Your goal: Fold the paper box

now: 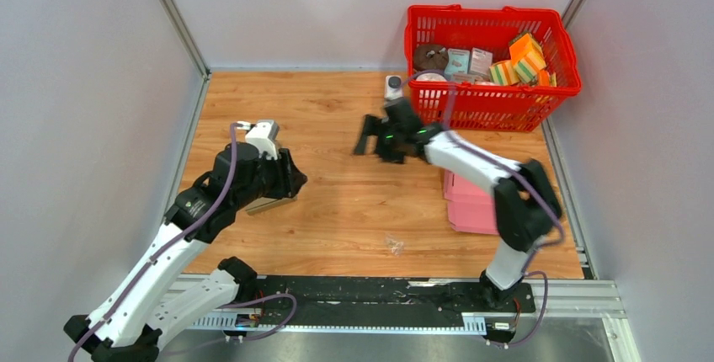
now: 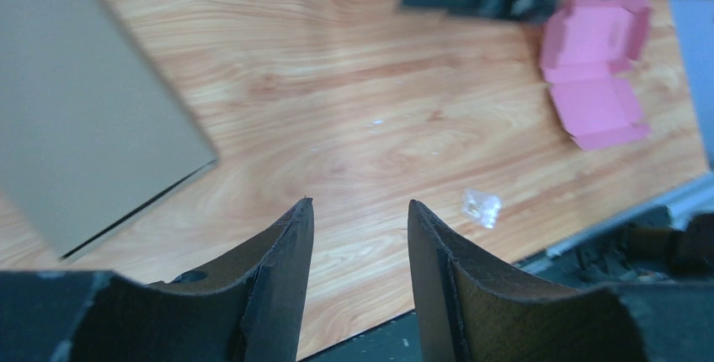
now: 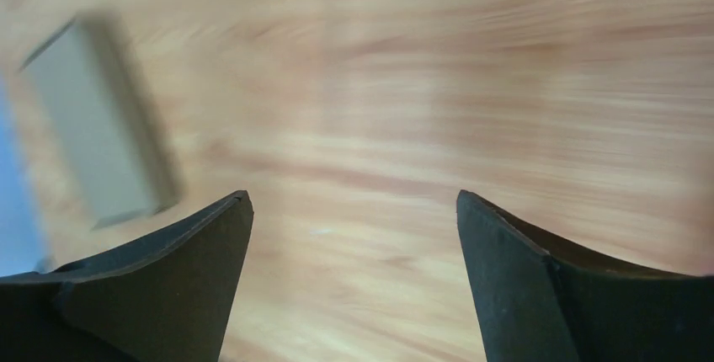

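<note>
Lying flat near the right edge of the table (image 1: 337,210), partly under the right arm, the pink paper box (image 2: 598,67) is looking only part-made. One half is showing raised walls like a shallow tray, while the other half is spreading out as an open lid with loose flaps, so closing and tucking that lid is what seems to be remaining. Its long axis is running alongside the right edge, from far to near. Judging by the left wrist view, the tray half is pointing toward the far edge and the lid half toward the near edge. The tan paper box (image 2: 84,109) is resting on the left half of the table just under the left arm. It is appearing as a closed flat block with one seam showing, so that one is probably finished. Its long axis is hard to place, since the overhead view is hiding most of it. The left gripper (image 2: 358,206) is hovering beside it with its jaws apart and nothing between them. The right gripper (image 3: 354,198) is hanging over the middle of the table, jaws spread wide and empty, well apart from both boxes. A red basket (image 1: 492,10) of assorted goods is sitting at the far right corner, and a clear plastic scrap (image 1: 393,246) is lying near the near edge.
</note>
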`<state>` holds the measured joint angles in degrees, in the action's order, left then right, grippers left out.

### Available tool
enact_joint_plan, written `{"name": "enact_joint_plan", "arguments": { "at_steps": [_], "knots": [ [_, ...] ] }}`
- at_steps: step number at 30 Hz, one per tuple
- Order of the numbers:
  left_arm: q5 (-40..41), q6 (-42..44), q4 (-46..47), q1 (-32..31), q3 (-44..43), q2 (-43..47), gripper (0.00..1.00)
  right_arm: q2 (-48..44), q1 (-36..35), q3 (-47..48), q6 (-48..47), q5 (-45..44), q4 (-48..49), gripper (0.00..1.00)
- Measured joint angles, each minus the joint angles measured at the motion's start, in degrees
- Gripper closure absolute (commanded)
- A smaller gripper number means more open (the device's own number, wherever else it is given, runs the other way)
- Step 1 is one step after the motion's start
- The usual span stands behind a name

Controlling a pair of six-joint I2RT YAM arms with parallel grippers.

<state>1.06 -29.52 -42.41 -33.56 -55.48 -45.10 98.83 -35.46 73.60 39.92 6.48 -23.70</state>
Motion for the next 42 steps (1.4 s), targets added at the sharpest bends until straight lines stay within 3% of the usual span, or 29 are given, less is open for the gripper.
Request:
{"name": "enact_joint_plan", "arguments": {
  "at_steps": [3,6,10,15,18,21,22,23,27,32,37,42],
  "knots": [
    [-5.0,-0.5,4.3,-0.8,2.0,-2.7,0.47,-13.9,10.9,-6.5,-7.2,-10.9,-8.8,0.05],
    [-8.8,-1.8,8.3,-3.3,5.2,-5.6,0.47,-21.6,15.5,-11.5,-10.8,-16.1,-15.8,0.05],
    [-12.6,-3.0,10.7,-7.1,6.7,-8.6,0.48,-21.9,16.2,-15.1,-13.7,-17.9,-19.0,0.17],
    [-16.0,-3.1,13.0,-9.1,6.7,-10.0,0.48,-17.3,18.1,-19.3,-17.1,-16.7,-14.3,0.32],
    [-17.1,-3.1,13.7,-9.1,6.7,-10.7,0.48,-14.6,17.7,-21.0,-18.9,-15.5,-10.6,0.48],
    [-17.2,-2.8,14.1,-9.1,6.7,-11.8,0.49,-11.5,15.5,-20.9,-21.2,-16.0,-7.6,0.79],
    [-17.0,-2.7,13.9,-9.1,6.7,-11.9,0.48,-10.1,13.9,-20.5,-21.9,-16.9,-7.0,0.96],
    [-16.6,-2.6,13.9,-9.1,6.7,-11.9,0.48,-8.3,12.2,-19.6,-22.6,-18.0,-7.1,1.00],
    [-13.1,-2.2,13.4,-8.5,6.7,-10.6,0.44,-1.3,5.0,-11.8,-22.4,-24.6,-10.9,1.00],
    [-11.1,-3.5,16.6,-2.6,9.5,-8.5,0.41,2.9,-1.7,2.2,-13.0,-27.8,-17.6,1.00],
    [-8.9,-5.1,22.5,-0.3,13.2,-12.3,0.37,3.8,-3.5,13.0,0.8,-21.6,-18.9,1.00],
    [-9.1,-4.9,30.8,-0.3,13.2,-19.9,0.30,4.5,-4.2,13.2,12.5,-14.8,-17.3,1.00]
  ]
}}
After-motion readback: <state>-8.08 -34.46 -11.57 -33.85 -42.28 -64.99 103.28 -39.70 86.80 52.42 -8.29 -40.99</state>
